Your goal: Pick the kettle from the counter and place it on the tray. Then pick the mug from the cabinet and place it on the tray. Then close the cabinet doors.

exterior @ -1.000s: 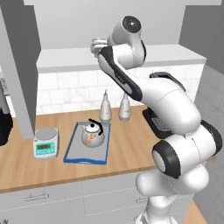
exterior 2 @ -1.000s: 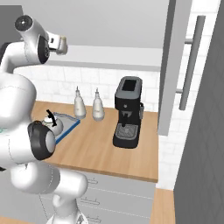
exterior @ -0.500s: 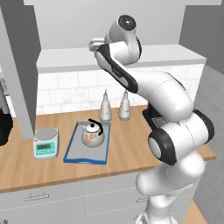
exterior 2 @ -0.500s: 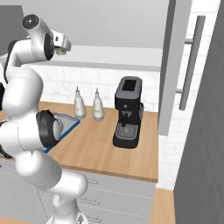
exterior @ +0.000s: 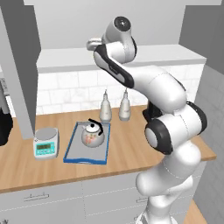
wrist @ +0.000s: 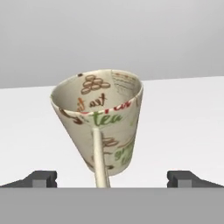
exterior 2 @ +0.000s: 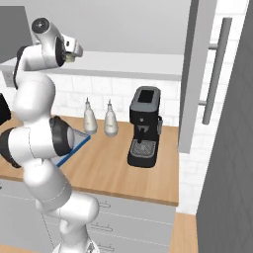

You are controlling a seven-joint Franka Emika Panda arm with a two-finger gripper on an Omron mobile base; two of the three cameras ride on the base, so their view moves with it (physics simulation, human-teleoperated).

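With our gripper [wrist: 112,178] spread wide around the patterned cream mug [wrist: 101,124], we risk nudging it over if we close off-centre.

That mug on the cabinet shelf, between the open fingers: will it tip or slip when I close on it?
The mug tapers to a narrow base, so a nudge from one finger would probably tip it. Its walls slope, so it may slide in the gripper unless squeezed evenly. It looks rigid and small, likely light; the thin handle faces the camera, clear of both fingertips.
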